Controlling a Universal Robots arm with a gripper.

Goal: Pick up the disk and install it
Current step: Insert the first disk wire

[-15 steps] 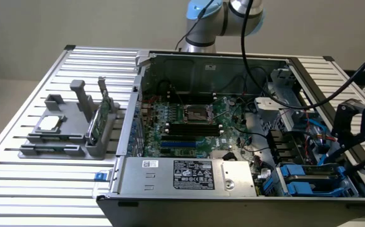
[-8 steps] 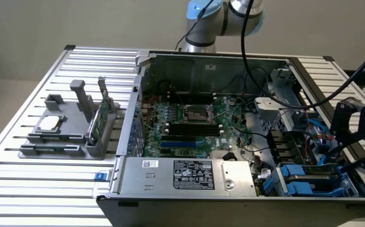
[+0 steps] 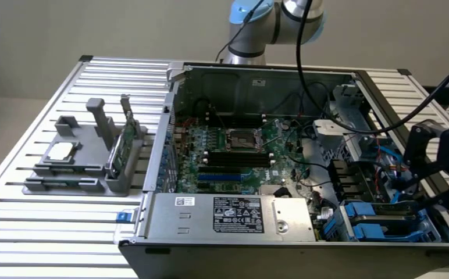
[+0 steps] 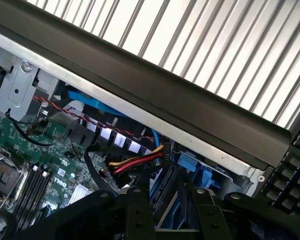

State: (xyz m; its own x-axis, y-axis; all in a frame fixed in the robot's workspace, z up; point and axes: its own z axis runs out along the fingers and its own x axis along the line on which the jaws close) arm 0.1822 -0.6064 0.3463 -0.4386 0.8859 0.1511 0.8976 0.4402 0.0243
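Tool (image 4: 170, 195) part open at the disk (image 4: 163, 212) (blue-edged, edge-on), at the drive bay (image 4: 195, 170)

Claw (image 3: 420, 174) partly beyond exterior view's right edge

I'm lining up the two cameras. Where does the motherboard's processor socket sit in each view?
Exterior view: the processor socket sits mid-case on the green motherboard, directly above the black memory slots in the picture.
Wrist view: the processor socket lies at the picture's edge, next to the memory slots.
Shared landmark: the memory slots beside the socket.
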